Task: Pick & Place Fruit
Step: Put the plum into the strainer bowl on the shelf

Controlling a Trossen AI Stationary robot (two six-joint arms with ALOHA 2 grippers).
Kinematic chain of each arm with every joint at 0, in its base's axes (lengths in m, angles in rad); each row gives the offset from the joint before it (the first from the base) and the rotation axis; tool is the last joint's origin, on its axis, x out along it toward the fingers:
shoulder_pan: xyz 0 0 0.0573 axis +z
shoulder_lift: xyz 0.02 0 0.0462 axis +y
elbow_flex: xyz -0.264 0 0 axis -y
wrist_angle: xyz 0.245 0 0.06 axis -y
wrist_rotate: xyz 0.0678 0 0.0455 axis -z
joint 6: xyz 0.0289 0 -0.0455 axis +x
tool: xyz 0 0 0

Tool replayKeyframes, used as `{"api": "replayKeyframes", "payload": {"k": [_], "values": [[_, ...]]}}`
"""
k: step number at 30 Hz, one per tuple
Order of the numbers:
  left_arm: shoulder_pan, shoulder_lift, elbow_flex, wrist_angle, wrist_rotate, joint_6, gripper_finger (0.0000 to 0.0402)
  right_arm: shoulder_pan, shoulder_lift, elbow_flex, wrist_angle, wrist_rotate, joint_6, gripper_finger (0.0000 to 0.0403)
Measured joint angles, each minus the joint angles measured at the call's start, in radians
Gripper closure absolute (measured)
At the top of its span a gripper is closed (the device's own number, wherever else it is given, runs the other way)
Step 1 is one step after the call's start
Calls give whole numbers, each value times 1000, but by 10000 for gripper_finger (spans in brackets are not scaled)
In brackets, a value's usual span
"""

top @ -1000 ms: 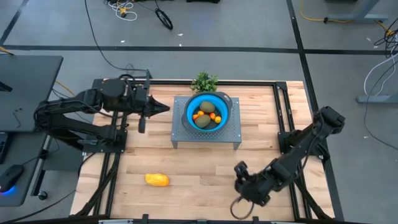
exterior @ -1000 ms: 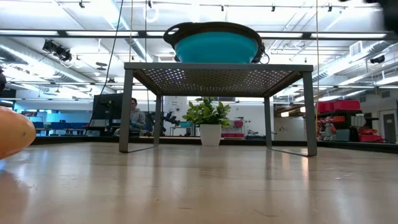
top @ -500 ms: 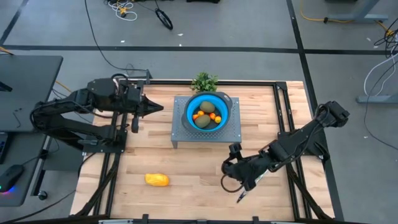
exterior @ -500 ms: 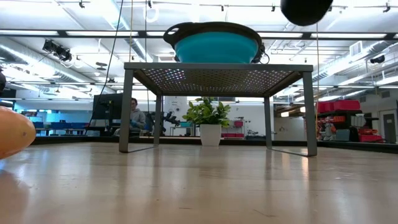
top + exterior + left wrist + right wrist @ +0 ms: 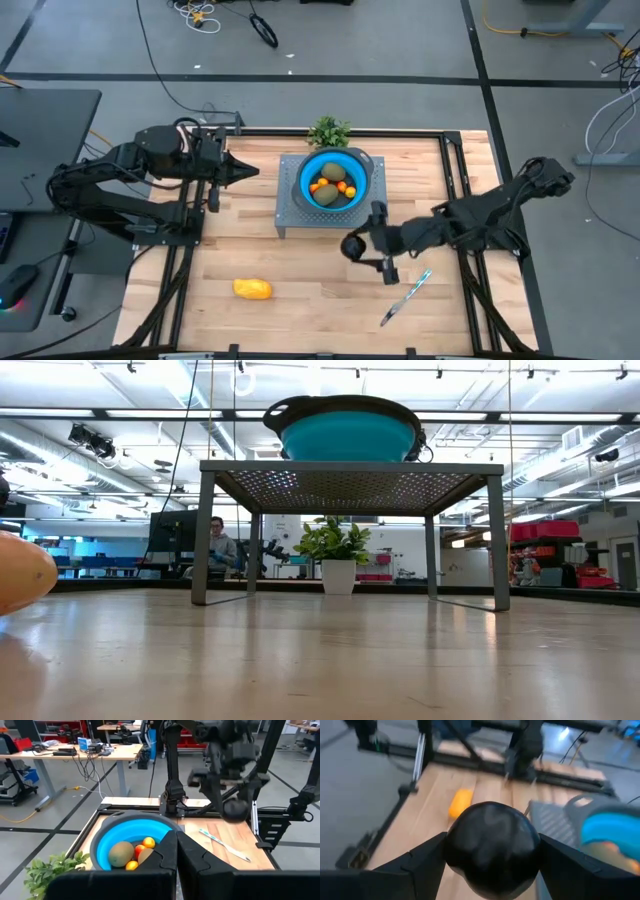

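Right gripper clamps the near-black round fruit; blue bowl lies at its 11 o'clock. Left gripper closed, idle.

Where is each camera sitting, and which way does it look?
High view: above the table, looking straight down; both arms, blue bowl, knife.
Low view: at tabletop height, looking level across at the metal stand; no arm shows.
Left wrist view: on the left arm, facing past the shut left gripper toward the bowl.
Right wrist view: on the right arm, its right gripper holding the black fruit.
Shared: the yellow-orange fruit shows in the high, low and right wrist views.
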Motion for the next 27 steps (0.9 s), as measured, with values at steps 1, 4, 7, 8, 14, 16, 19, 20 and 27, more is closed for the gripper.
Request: {"api": "replayKeyframes", "payload": {"k": [1,4,7,8,14,16,19,20,27], "values": [[0,0,0,-1,-1,0,401,-6,-13,0,5,0,0,117],[0,0,0,0,-1,-6,401,-24,-45,0,2,0,0,117],[0,0,0,0,-1,-10,401,-33,-72,0,1,0,0,117],[0,0,0,0,-1,-13,401,-35,-79,0,0,0,0,117],[0,0,0,0,-1,-16,401,-36,-103,0,-1,-1,6,117],[0,0,0,-1,2,-11,401,-36,-104,0,-1,-9,24,117],[0,0,0,0,3,-14,400,-36,-104,0,-1,-33,30,117],[0,0,0,0,3,-16,400,-36,-104,0,-1,-37,37,117],[0,0,0,4,3,-24,399,-43,-104,0,86,-146,105,117]]}}
